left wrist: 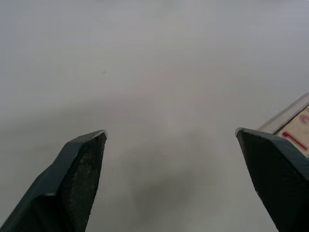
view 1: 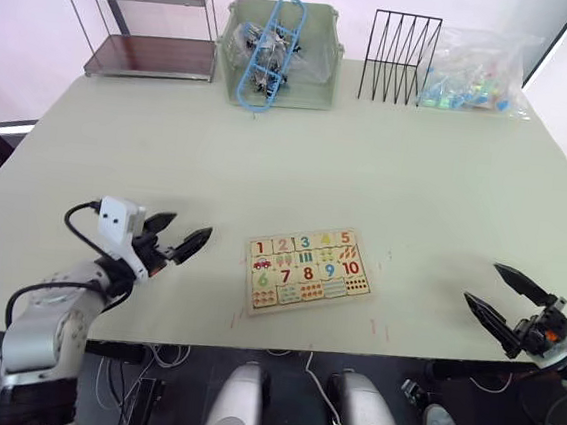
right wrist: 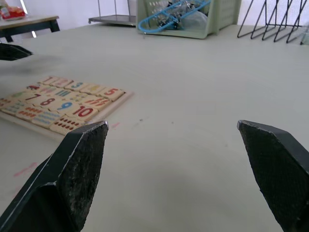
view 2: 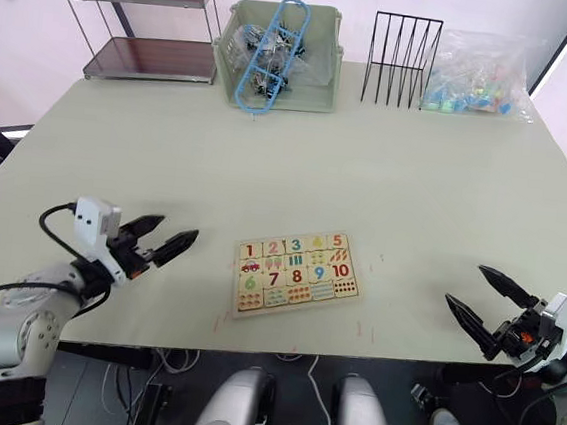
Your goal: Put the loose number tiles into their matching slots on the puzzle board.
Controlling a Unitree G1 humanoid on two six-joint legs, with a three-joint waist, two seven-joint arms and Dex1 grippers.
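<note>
The puzzle board (view 1: 305,270) lies flat near the table's front edge, between my two arms. Its top row holds the number tiles in order: red 1 (view 1: 259,247), orange 2 (view 1: 282,244), blue 3 (view 1: 305,242), yellow 4 (view 1: 325,239) and orange 5 (view 1: 345,238). They lie level inside the rim and cover the matching slots. My left gripper (view 1: 190,226) hovers open just left of the board, holding nothing; the board's corner (left wrist: 295,124) shows beside one finger. My right gripper (view 1: 482,282) is open and empty, well to the right of the board (right wrist: 63,104).
Along the table's far edge stand a two-tier metal shelf (view 1: 141,20), a pale green bin (view 1: 275,89) with a blue hanger (view 1: 271,51) and bagged items, a black wire rack (view 1: 399,58) and a bag of colourful plastic pieces (view 1: 474,75).
</note>
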